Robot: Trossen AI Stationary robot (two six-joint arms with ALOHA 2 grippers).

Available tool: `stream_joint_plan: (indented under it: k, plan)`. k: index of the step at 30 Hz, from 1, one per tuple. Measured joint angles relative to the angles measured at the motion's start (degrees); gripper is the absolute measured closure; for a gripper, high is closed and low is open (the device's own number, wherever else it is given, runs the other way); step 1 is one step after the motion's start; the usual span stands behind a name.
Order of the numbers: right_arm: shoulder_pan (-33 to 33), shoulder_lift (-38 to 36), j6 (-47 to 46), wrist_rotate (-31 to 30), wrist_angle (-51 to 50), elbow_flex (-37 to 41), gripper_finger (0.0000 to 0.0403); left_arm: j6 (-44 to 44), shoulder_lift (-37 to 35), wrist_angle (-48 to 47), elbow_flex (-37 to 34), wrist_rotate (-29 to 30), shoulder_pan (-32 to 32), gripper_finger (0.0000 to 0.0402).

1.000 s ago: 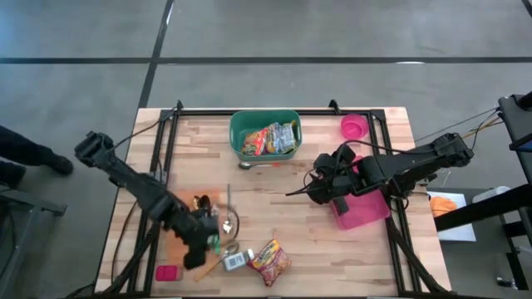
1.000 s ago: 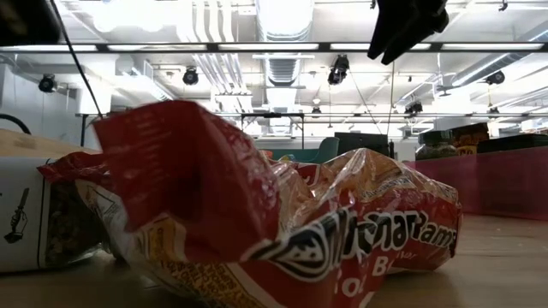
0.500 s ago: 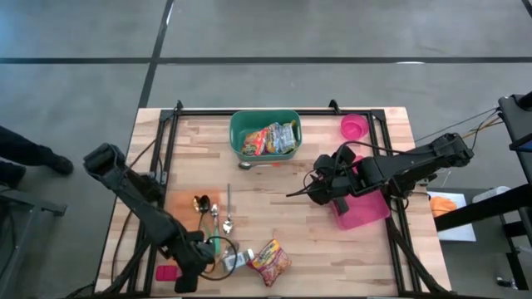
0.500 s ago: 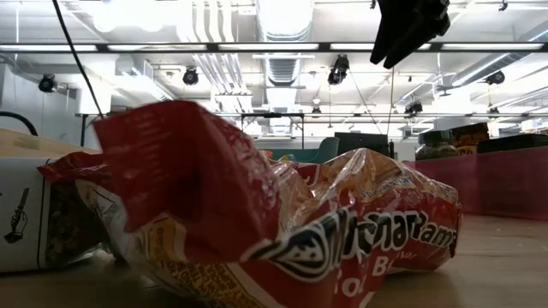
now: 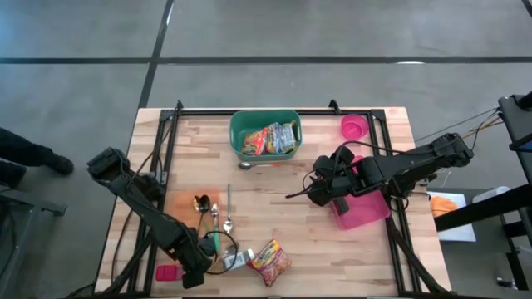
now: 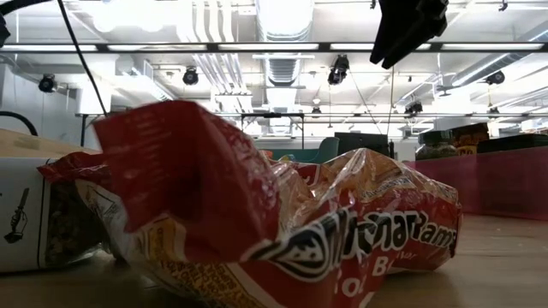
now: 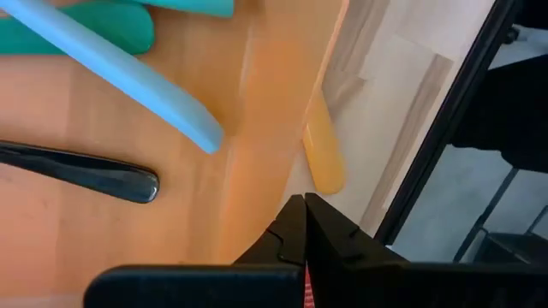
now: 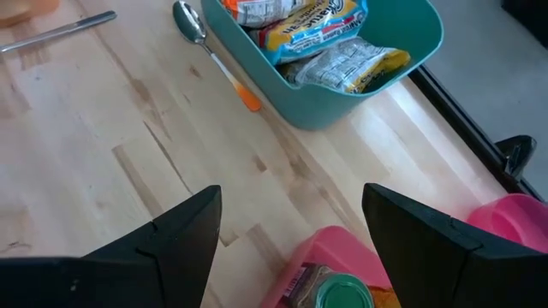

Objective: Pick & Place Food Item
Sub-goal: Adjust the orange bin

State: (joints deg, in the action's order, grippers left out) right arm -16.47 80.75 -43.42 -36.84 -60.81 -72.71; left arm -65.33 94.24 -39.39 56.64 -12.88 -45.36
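A red noodle packet [image 5: 270, 260] lies flat near the table's front edge and fills the low view [image 6: 282, 222]. A small white-labelled bottle [image 5: 235, 261] lies just left of it. My left gripper [image 5: 193, 274] is shut, pointing steeply down at the near edge of an orange mat [image 7: 257, 128]; nothing shows between its fingers [image 7: 304, 224]. My right gripper [image 5: 316, 193] hangs open above the table's middle right, beside a pink bin [image 5: 366, 209], with nothing in it [image 8: 291, 214]. A green bin [image 5: 237, 124] at the far middle holds food packets [image 8: 300, 30]. My left gripper's shut fingertips [image 7: 295, 227] stand over the orange mat's edge [image 7: 248, 222], coming from above. Whether they touch the mat or the table, I cannot tell.
Spoons [image 5: 214, 214] and coloured handles [image 7: 128, 73] lie on the orange mat. A small pink block [image 5: 168, 272] lies at the front left and a pink bowl [image 5: 353, 127] at the far right. A jar with a green lid [image 8: 342, 295] stands in the pink bin. A black frame [image 5: 166, 149] edges the table.
My left gripper has gone from over the orange mat toward the table's near edge and down, tipping more steeply downward; it has stayed shut. The spoons on the mat now show clear of the arm.
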Motion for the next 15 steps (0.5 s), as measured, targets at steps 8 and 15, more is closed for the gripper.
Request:
stream_joint_plan:
  k: [8,15]
  plan:
    - [0.0,0.0,0.2,0.0,0.2,0.0,0.0122,-2.2,-0.2,-1.3,-1.2,0.6,1.1,0.0401]
    - [0.0,0.0,0.2,0.0,0.4,0.0,0.0122,-2.7,-0.3,-7.0,-1.2,4.8,2.3,0.0401]
